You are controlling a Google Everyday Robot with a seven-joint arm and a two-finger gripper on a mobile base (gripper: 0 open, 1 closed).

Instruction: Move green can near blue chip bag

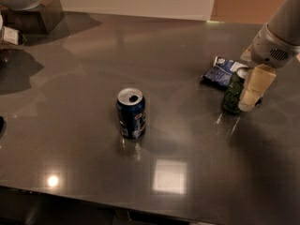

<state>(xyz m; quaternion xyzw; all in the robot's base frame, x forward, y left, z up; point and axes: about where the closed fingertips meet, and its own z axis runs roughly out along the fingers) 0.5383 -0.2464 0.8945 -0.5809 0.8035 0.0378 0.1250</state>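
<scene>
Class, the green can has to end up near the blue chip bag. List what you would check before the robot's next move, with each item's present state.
1. Green can upright on the table: ok.
2. Green can next to the blue chip bag: ok, just in front of it.
3. Gripper at the green can's right side: ok.
4. Gripper's hold on the can: released, gripper open.
5. Blue can far off to the left, out of the way: ok.

Dim, warm light falls on the dark glossy table (84, 139). The gripper (242, 101), at the right edge by the green can (231, 95), catches the most light. 1 square glare patch (169, 176) lies below-left of it, 1 round glint (53, 180) far left, and soft shadows pool far upper-left
</scene>
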